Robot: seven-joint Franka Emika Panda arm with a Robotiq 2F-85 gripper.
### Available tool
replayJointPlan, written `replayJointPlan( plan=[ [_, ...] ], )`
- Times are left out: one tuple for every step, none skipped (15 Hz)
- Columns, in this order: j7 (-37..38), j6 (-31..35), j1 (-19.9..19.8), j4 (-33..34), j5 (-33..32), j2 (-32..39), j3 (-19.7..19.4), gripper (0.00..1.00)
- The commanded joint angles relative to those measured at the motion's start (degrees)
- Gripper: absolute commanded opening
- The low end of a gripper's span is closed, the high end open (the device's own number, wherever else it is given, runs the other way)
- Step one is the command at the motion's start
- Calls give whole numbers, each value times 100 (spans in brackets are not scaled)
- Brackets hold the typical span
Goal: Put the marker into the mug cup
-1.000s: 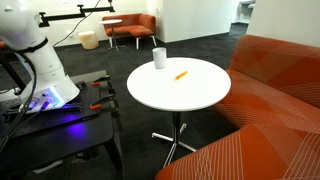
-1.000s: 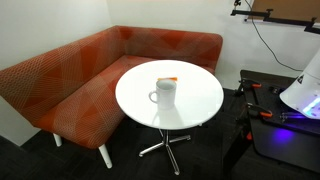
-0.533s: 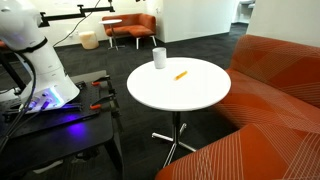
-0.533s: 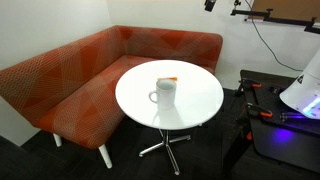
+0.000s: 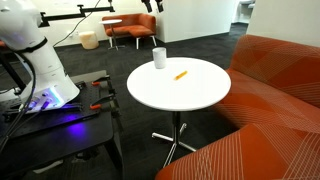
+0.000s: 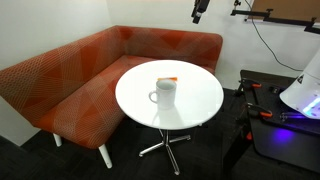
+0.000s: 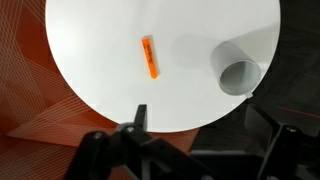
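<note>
The orange marker [image 5: 181, 74] lies flat near the middle of the round white table [image 5: 195, 95]. The white mug cup [image 5: 159, 58] stands upright near the table's edge, a little apart from the marker. Both also show in an exterior view, the cup [image 6: 165, 92] in front of the marker [image 6: 170, 79]. My gripper [image 5: 152, 5] hangs high above the table, just inside the top edge of both exterior views [image 6: 200, 10]. The wrist view looks straight down on the marker [image 7: 150, 58] and the cup [image 7: 240, 72]. The gripper [image 7: 200, 125] is open and empty.
An orange corner sofa [image 6: 70, 80] wraps around the table. The robot's white base [image 5: 35, 60] stands on a black cart [image 5: 60, 125] beside the table. A beige stool [image 5: 89, 40] and an orange chair [image 5: 130, 27] stand far back.
My gripper has come down into the top edge of both exterior views. The marker and the cup have not moved.
</note>
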Motion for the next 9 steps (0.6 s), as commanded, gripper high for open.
replayJointPlan(
  plan=[
    [-226,373,-122,136,-75,519,-80,100],
    [-182,443,-162,141,-98,642,-72,100],
    [-193,511,-182,145,-83,768,-71,100],
    [-232,560,-184,153,-16,908,-79,100],
    [-250,603,-185,170,38,1032,-79,100],
    [-235,669,-197,196,58,1170,-71,100],
    [-252,710,-201,230,95,1296,-66,100],
    [-250,703,-198,279,162,1404,-54,100],
    [-175,583,-196,297,145,1394,-9,100]
  ],
)
